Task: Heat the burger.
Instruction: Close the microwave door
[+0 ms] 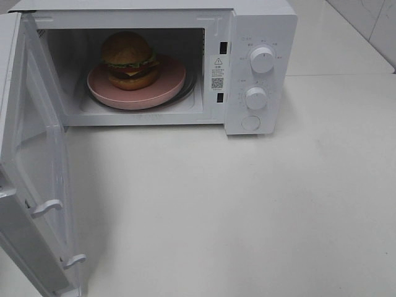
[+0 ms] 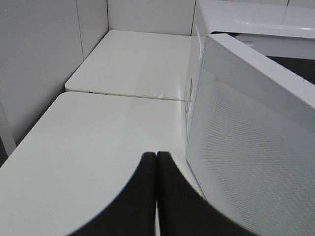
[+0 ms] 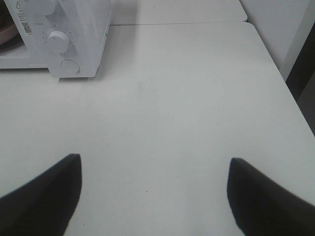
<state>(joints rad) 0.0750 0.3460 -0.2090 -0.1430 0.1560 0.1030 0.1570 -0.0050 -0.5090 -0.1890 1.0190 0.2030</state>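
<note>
Burger inside the microwave cavity, seated on a pink plate, well back from the sill. Door swung wide toward the left of the high view. Likely step in hand: closing it, with dial-setting to follow.

Left gripper pinched fully shut, holding nothing, poised just beside the door's outer face in its wrist view; touching or not, cannot tell. Right gripper spread wide and empty above bare table, well apart from the oven.

To do it well: use the closed fingers as a blunt pusher. Press on the outer panel near the free edge, far from the hinge, for the most leverage. Follow the arc of the swing rather than shoving straight, or risk sliding off the smooth face. Keep pressing until both latch hooks seat in their slots; otherwise, probably no heating. Go gently enough not to skid the housing across the slick tabletop.

Materials: glossy white casing, boxy with softened corners. Door window of fine dotted mesh behind a clear pane. Two round white knobs above a round button. Shallow, circular, matte plate. Domed orange-brown bun with a sheen, frilly green lettuce, yellow cheese, dark patty. Dark, smooth, tapered gripper fingers.
</note>
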